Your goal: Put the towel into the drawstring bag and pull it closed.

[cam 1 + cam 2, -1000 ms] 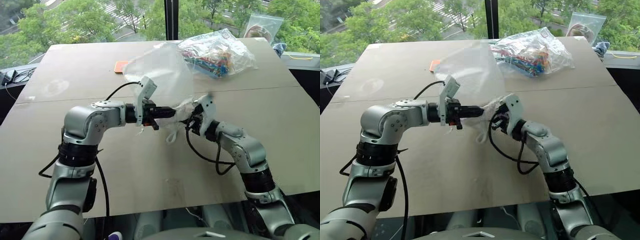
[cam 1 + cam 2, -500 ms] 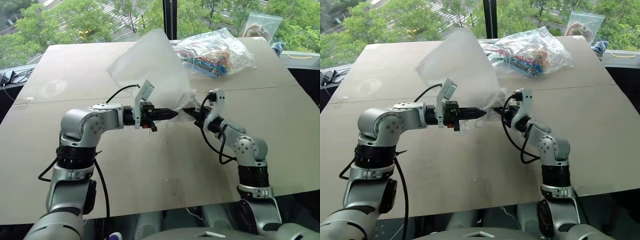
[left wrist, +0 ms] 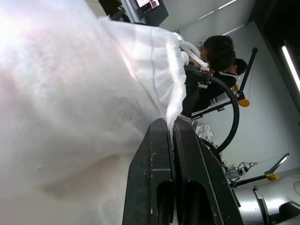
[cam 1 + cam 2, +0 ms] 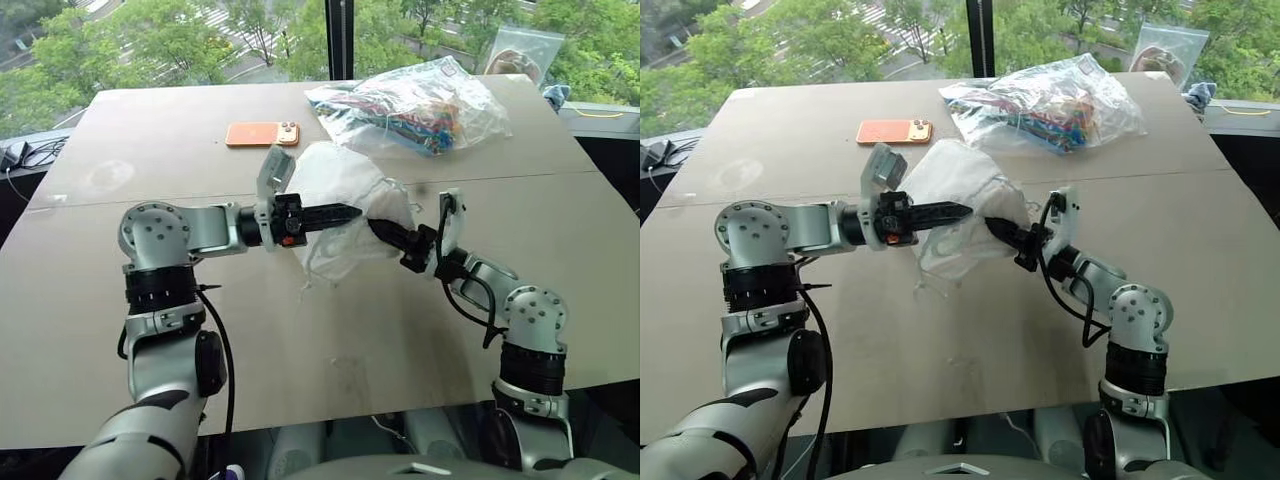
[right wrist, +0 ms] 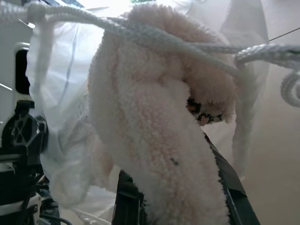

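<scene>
A: What's where, biggest first?

B: The table (image 4: 120, 290) spans the frame. At its centre, lifted off the top, hangs the bag (image 4: 335, 195), a white pouch. In the upper right lies a clear plastic bag (image 4: 420, 100) of coloured bits; a phone (image 4: 262, 133) sits above centre-left.

A: And the grippers?

B: The left gripper (image 4: 345, 212) reaches in from the left, fingers clenched on the bag's thin edge. The right gripper (image 4: 385, 232) comes from the lower right, clamped on the towel (image 5: 154, 140), with the cord (image 5: 140, 35) draped across it.

A: What does the next move turn on?

B: The towel sits at the bag's right side, by its neck. I'd judge it must travel leftward, toward the left gripper, deeper in.
</scene>
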`<state>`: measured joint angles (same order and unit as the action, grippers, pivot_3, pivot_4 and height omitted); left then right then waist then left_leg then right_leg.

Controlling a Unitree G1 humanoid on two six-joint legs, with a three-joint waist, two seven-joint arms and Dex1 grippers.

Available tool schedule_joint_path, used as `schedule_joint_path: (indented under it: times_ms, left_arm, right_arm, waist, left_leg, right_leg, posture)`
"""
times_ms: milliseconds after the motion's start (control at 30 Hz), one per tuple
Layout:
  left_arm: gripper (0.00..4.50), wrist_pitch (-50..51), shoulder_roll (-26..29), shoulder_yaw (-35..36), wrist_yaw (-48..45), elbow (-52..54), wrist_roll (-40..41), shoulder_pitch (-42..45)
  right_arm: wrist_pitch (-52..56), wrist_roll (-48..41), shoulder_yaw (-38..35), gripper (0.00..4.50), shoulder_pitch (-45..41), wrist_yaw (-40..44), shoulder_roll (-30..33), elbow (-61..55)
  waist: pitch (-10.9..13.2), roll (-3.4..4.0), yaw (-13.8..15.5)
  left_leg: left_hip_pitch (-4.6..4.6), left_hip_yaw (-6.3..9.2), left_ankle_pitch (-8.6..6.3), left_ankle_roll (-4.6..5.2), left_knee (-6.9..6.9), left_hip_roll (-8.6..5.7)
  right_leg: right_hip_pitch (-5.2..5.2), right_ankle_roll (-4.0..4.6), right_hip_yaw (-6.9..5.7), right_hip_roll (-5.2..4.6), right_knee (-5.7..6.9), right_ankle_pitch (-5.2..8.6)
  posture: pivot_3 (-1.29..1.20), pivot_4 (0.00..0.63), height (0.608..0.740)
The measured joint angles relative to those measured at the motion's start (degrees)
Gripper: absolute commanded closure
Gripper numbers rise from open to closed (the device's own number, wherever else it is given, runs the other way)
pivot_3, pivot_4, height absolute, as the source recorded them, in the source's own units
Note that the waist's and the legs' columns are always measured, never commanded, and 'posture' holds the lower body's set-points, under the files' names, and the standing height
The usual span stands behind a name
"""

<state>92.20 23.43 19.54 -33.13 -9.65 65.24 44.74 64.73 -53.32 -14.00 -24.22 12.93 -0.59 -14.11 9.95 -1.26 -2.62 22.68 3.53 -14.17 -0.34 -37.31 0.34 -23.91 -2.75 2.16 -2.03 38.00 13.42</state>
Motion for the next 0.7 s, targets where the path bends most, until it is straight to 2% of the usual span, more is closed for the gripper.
schedule_joint_path:
  times_ms: [100,267,333,400,500,600,633,700]
  left_arm:
    - [4.5,0.08,-2.67,0.62,3.05,0.18,0.64,-0.43]
    - [4.5,0.23,-6.13,2.09,7.53,0.31,1.91,0.09]
    - [4.5,0.21,-6.17,2.87,8.85,0.34,2.32,0.06]
    - [4.5,0.15,-6.19,2.99,9.58,1.13,2.66,-0.34]
    - [4.5,-0.03,-6.17,2.77,9.96,3.28,4.61,-1.37]
    - [4.5,-1.16,-5.36,2.42,10.28,5.75,5.75,-3.18]
    - [4.5,-1.63,-4.94,2.17,10.29,6.83,5.63,-4.1]
    - [4.5,-2.62,-3.6,0.57,9.97,8.07,4.17,-5.72]
  right_arm:
    - [-2.76,3.44,3.74,4.48,-1.42,-0.39,-1.04,2.39]
    - [-14.58,18.78,22.48,4.48,-4.36,3.83,1.83,7.66]
    - [-18.76,22.65,24.61,4.48,-4.89,5.21,1.76,10.7]
    - [-19.93,22.0,23.35,4.48,-4.91,6.13,-0.48,12.19]
    - [-18.52,15.68,17.45,4.48,-4.99,6.49,-5.7,12.97]
    - [-17.41,13.25,15.29,4.48,-5.01,6.52,-6.38,14.13]
    - [-17.43,13.55,15.34,3.49,-5.02,6.6,-5.86,14.92]
    - [-17.58,14.48,15.77,2.82,-5.0,6.96,-4.32,15.19]
  waist:
    - [0.0,0.0,-0.02]
    - [0.0,0.0,0.07]
    - [0.0,-0.01,0.12]
    - [0.0,-0.02,0.15]
    - [0.0,-0.02,0.18]
    - [0.0,-0.01,0.23]
    - [0.0,-0.01,0.22]
    - [0.0,-0.01,0.21]
  left_leg:
    - [-0.01,-0.02,0.0,0.0,0.0,0.02]
    - [0.03,-0.09,0.01,-0.02,-0.02,-0.04]
    - [0.05,-0.07,0.09,-0.16,-0.02,-0.05]
    - [0.07,-0.05,0.14,-0.25,-0.01,-0.04]
    - [0.07,0.03,0.14,-0.26,0.01,-0.01]
    - [0.06,0.03,0.12,-0.22,0.01,-0.04]
    - [0.06,0.0,0.09,-0.18,0.01,-0.04]
    - [0.06,-0.03,0.09,-0.18,0.01,-0.06]
  right_leg:
    - [-0.01,0.01,0.01,0.05,0.02,0.0]
    - [0.0,-0.01,0.05,-0.01,-0.05,-0.01]
    - [-0.01,-0.01,0.05,-0.04,-0.06,-0.01]
    - [-0.02,-0.01,0.04,-0.05,-0.06,-0.01]
    - [-0.03,0.0,0.02,-0.05,-0.05,-0.01]
    - [-0.02,0.0,0.03,-0.08,-0.05,-0.02]
    - [-0.02,0.0,0.04,-0.08,-0.05,-0.02]
    - [-0.02,0.0,0.03,-0.08,-0.06,-0.01]
  posture:
    - [0.0,0.15,0.74]
    - [0.0,0.15,0.74]
    - [0.0,0.15,0.74]
    - [0.0,0.15,0.74]
    - [0.0,0.15,0.74]
    - [0.0,0.15,0.74]
    - [0.0,0.15,0.74]
    - [0.0,0.15,0.74]
